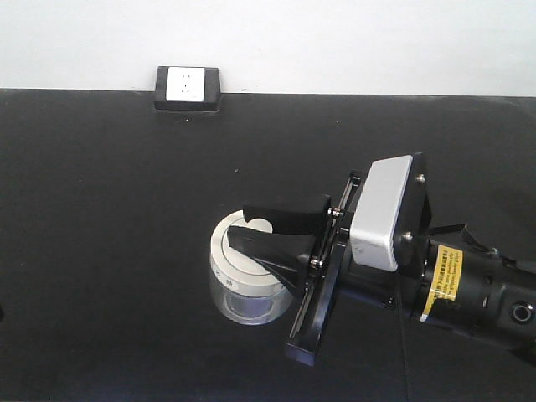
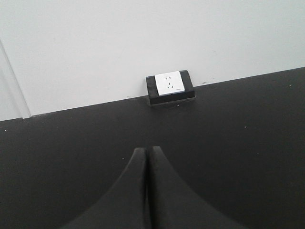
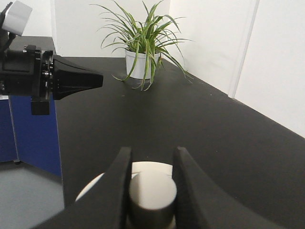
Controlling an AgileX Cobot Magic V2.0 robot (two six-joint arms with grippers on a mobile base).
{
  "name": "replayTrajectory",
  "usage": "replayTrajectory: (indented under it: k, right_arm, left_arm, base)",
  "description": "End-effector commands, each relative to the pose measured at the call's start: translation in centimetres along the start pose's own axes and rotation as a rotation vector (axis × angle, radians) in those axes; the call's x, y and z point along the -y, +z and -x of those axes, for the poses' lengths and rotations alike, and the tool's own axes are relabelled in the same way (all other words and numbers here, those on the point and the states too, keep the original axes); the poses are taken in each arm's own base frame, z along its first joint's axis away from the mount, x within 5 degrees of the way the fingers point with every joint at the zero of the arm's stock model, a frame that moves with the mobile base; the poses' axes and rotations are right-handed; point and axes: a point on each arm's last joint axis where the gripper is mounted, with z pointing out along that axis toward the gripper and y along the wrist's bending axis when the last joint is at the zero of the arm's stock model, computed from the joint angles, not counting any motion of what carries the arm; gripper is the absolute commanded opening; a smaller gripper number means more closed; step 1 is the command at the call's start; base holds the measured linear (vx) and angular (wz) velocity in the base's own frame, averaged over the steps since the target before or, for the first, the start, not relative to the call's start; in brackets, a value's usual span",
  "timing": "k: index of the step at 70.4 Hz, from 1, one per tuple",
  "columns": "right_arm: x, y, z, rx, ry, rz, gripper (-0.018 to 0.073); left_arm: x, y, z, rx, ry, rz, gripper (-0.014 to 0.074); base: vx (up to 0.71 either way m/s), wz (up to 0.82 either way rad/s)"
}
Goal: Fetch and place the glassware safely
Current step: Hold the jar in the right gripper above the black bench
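Finding: right fingers (image 3: pixel 119 181) clamp only the lid knob (image 3: pixel 152 193) between them. Lifting may pull the lid off, dropping the glass jar (image 1: pixel 243 306). Left fingers (image 2: pixel 136 176) pressed together, empty.

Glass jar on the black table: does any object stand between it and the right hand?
Nothing visible does. The right hand is at the glass jar, its fingers on both sides of the lid's knob, apparently touching it.
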Motion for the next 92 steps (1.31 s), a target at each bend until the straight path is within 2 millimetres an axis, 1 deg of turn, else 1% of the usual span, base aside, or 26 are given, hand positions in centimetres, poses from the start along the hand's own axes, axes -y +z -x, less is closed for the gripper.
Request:
replayTrajectory:
  k: [1, 92]
  right_arm:
    - [-0.12, -0.31, 2.27, 0.125, -0.003, 0.014, -0.0001]
    - [-0.13, -0.31, 2.28, 0.126, -0.003, 0.015, -0.0001]
  left_arm:
    - [-0.11, 0.01, 1.57, 0.100, -0.012, 0.005, -0.0007]
    - [-0.11, 0.01, 1.57, 0.100, -0.012, 0.005, -0.0007]
  base:
    - [0.01, 0.00]
    - [0.01, 0.00]
